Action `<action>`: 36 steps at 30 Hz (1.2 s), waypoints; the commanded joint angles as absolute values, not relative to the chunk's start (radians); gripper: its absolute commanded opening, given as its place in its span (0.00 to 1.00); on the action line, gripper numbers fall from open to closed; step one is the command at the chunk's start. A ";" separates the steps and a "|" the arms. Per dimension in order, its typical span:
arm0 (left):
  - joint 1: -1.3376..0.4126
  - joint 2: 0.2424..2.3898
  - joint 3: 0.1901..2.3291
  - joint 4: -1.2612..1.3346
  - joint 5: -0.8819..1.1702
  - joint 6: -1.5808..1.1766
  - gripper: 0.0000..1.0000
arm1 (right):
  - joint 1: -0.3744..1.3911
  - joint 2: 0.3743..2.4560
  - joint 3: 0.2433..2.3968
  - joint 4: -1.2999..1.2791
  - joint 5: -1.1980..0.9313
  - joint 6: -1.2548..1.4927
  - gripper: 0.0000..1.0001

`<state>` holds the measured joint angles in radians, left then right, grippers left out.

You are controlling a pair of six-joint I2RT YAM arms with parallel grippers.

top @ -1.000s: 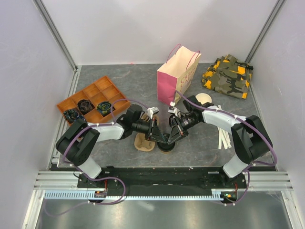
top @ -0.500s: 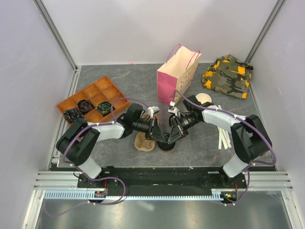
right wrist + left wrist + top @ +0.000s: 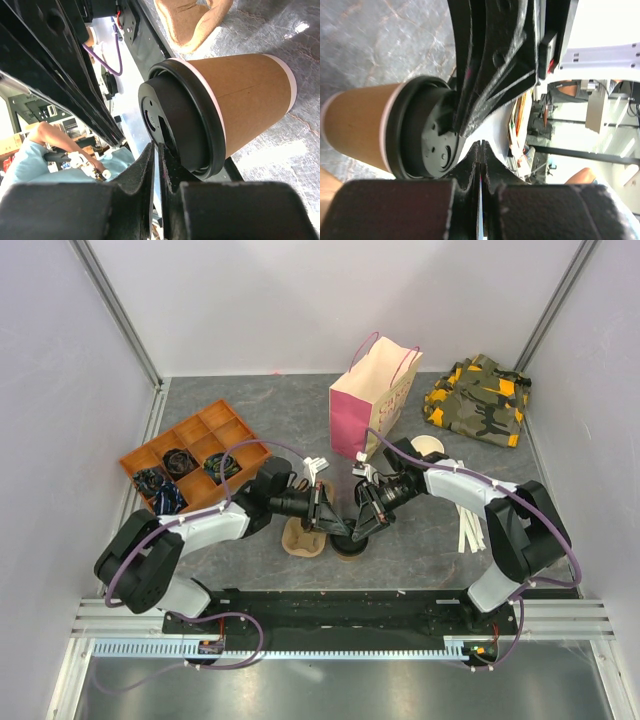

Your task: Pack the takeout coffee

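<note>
The takeout coffee (image 3: 348, 546), a tan paper cup with a black lid, stands upright on the grey table in front of the arms. In the left wrist view the cup (image 3: 355, 125) and its lid (image 3: 427, 135) fill the left side. The right wrist view shows the cup (image 3: 250, 95) and lid (image 3: 175, 120) as well. My left gripper (image 3: 338, 530) (image 3: 480, 144) is shut, its tips at the lid's edge. My right gripper (image 3: 357, 531) (image 3: 156, 145) is shut, its tips touching the lid's top. Neither holds anything.
A tan pulp cup carrier (image 3: 303, 537) (image 3: 192, 20) lies just left of the cup. A pink and white paper bag (image 3: 368, 400) stands behind. A lidless cup (image 3: 428, 447), white sticks (image 3: 470, 530), a camouflage cloth (image 3: 478, 400) and an orange divided tray (image 3: 195, 455) lie around.
My left arm's elbow and shoulder have swung lower and to the left, while its gripper stays at the lid. The right arm and the cup have hardly moved.
</note>
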<state>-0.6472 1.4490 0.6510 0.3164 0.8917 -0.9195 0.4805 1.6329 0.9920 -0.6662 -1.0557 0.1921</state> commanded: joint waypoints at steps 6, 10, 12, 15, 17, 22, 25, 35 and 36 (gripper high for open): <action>-0.670 1.506 0.623 0.325 0.842 -0.957 0.02 | 0.497 1.608 1.038 -0.603 -1.054 0.241 0.14; -0.655 1.558 0.594 0.337 0.839 -0.963 0.02 | 0.508 1.620 1.023 -0.601 -1.032 0.235 0.14; -0.643 1.581 0.583 0.337 0.838 -0.962 0.02 | 0.509 1.637 1.009 -0.601 -1.019 0.219 0.14; -0.627 1.614 0.578 0.327 0.831 -0.948 0.02 | 0.508 1.663 0.993 -0.601 -0.988 0.195 0.13; -0.620 1.634 0.581 0.310 0.825 -0.939 0.02 | 0.509 1.686 0.989 -0.603 -0.976 0.187 0.13; -0.604 1.654 0.578 0.275 0.801 -0.907 0.02 | 0.509 1.710 0.996 -0.604 -0.960 0.172 0.13; -0.603 1.663 0.572 0.267 0.784 -0.893 0.02 | 0.508 1.720 0.983 -0.603 -0.950 0.161 0.12; -0.598 1.701 0.584 0.230 0.746 -0.868 0.02 | 0.509 1.746 0.960 -0.611 -0.904 0.106 0.10; -0.598 1.703 0.586 0.224 0.742 -0.861 0.02 | 0.509 1.746 0.957 -0.611 -0.900 0.103 0.10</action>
<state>-0.6163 1.6173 0.6250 0.4042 0.9989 -0.9752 0.4995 1.6882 1.0012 -0.6228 -1.0878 0.1825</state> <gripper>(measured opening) 0.025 0.099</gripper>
